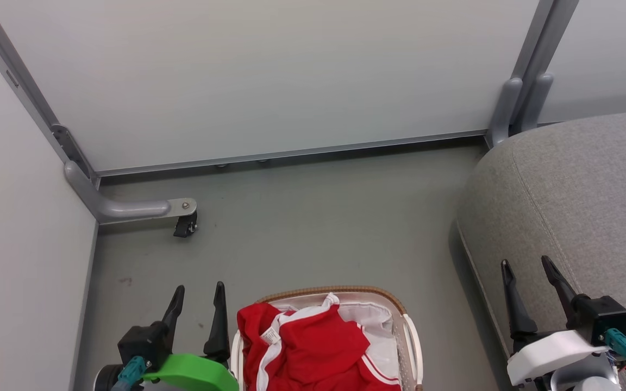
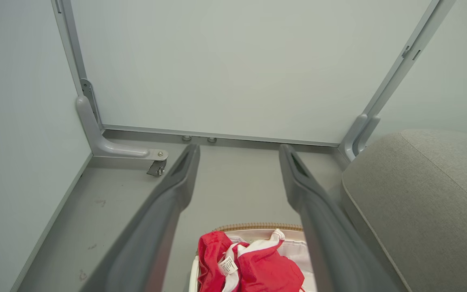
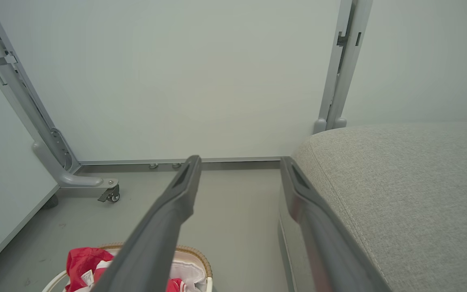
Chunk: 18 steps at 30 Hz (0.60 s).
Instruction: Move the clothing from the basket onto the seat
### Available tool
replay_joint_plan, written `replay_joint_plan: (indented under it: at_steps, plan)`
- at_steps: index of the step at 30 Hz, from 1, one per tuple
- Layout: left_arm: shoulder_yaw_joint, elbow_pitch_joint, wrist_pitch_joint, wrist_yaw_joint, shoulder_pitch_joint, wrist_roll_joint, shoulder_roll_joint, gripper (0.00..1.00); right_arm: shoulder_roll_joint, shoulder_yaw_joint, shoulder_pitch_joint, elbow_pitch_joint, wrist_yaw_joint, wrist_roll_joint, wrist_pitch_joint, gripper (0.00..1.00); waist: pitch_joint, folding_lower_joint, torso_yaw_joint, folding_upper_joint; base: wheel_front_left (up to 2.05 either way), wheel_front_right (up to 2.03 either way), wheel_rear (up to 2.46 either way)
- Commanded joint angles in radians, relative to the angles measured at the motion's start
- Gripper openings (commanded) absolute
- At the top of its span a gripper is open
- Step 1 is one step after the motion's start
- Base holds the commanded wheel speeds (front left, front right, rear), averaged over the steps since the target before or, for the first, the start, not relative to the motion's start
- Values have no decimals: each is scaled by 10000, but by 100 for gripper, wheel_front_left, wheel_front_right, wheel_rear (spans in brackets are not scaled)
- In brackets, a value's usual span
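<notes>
Red fabric with white trim, the clothing (image 1: pixel 313 342) lay heaped inside the basket (image 1: pixel 340 291), over its white liner (image 1: pixel 378 320). The basket stood on the grey floor (image 1: pixel 318 217). The left gripper (image 1: pixel 200 286) hung just beside the basket's left rim, jaws spread and empty. The right gripper (image 1: pixel 525 260), jaws likewise parted with nothing between them, hovered by the edge of the grey seat (image 1: pixel 579 190), which stood apart from the basket on the right. Pale wall panels (image 1: pixel 264 81) closed the corner behind.
</notes>
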Motion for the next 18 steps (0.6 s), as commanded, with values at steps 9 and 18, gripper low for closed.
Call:
replay_joint_plan:
  at_steps: [9,18]
  plan:
    - [-31,70,-4,-19,-44,5,59,100,-58,-30,135,-17,4,-17,-49,100,-13,-1,0,-1,0,0,0]
    - [-45,28,-4,-16,-33,3,59,100,-58,-40,132,-51,2,-26,-49,100,22,-1,-17,-1,0,0,0]
